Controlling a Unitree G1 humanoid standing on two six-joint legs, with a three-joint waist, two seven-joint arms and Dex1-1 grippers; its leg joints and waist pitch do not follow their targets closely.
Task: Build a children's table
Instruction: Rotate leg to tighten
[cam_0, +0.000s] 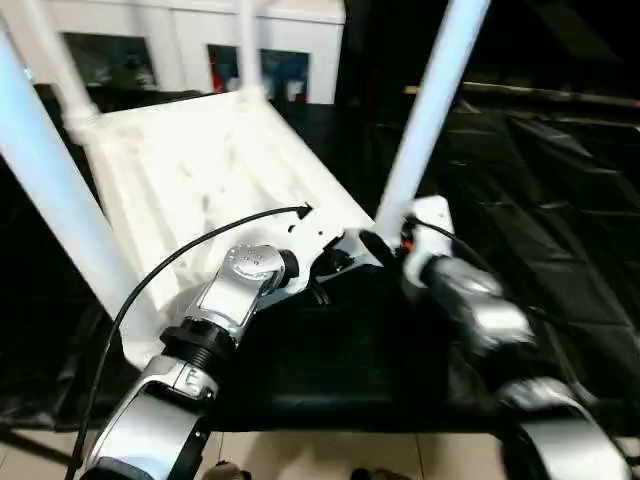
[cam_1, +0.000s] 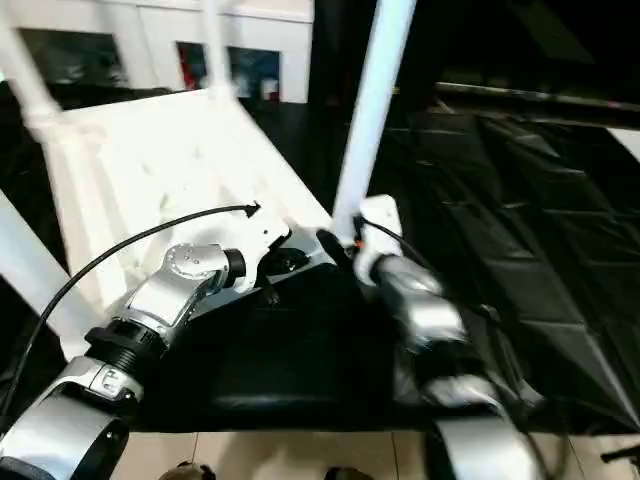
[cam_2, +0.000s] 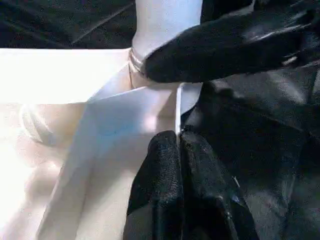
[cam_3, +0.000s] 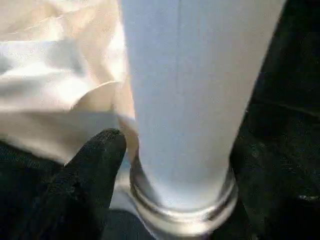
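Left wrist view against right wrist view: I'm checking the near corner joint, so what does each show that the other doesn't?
Left wrist view alone: the left gripper, fingers together on the tabletop's edge wall, with the ribbed underside beside it.

Right wrist view alone: the leg's ringed bottom end, close up.

Both: that leg at the corner socket, one right gripper finger beside it, and the black cloth.

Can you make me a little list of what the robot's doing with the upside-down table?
tabletop: white, lying upside down, ribbed side up
legs standing up: at least three, rising out of the corner sockets
near leg: stands in the corner closest to the robot
left claw: shut, tips at the tabletop's edge by that corner
right claw: fingers either side of the near leg's base, one black finger beside the collar; grip unclear
floor covering: black sheet under the table
behind: white cabinet with glass doors
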